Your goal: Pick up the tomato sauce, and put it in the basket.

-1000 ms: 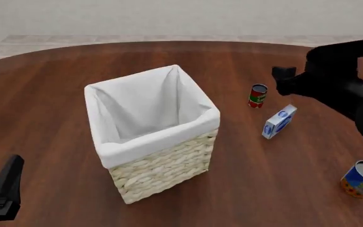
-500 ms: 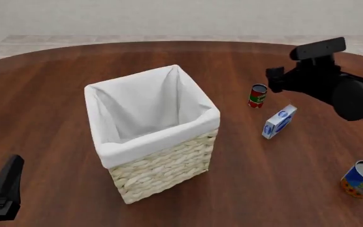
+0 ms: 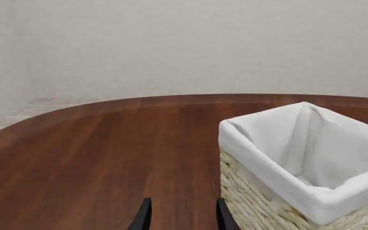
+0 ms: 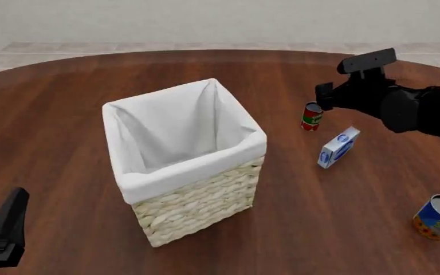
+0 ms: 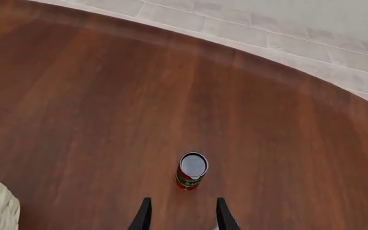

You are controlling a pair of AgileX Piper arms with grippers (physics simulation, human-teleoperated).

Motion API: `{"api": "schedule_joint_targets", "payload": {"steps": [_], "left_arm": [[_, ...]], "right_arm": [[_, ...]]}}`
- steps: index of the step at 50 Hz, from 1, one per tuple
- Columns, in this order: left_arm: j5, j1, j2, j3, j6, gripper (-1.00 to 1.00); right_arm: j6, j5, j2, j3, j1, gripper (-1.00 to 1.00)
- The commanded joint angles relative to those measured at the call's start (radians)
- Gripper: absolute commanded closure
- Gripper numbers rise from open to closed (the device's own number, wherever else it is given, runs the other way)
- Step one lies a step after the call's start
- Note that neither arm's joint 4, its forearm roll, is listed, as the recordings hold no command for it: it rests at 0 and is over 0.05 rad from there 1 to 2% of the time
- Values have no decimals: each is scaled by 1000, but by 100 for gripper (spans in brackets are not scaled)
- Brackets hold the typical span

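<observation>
The tomato sauce (image 4: pixel 311 116) stands upright on the table, right of the basket (image 4: pixel 197 200) and well apart from it. The right gripper (image 4: pixel 325 97) hangs just above and beside it, fingers spread and empty, far nearer than the left gripper (image 3: pixel 180 215), which also sits parted and empty.

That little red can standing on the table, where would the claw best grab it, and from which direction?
Probably around its round side wall, about mid-height, coming down from above. The tomato sauce stands upright with bare table all round it, and the blue-and-white box sits apart, so nothing crowds the fingers. The right gripper is open, and its gap looks wider than the can.
</observation>
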Motion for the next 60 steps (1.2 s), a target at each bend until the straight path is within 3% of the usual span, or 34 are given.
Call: {"api": "schedule_joint_targets", "payload": {"steps": [1, 20, 60], "left_arm": [[0, 0, 0, 0, 0, -100], [0, 0, 0, 0, 0, -100], [0, 0, 0, 0, 0, -100]], "right_arm": [[-16, -2, 87, -67, -12, -100], [-45, 10, 191, -156, -36, -100], [-38, 28, 387, -303, -46, -100]]}}
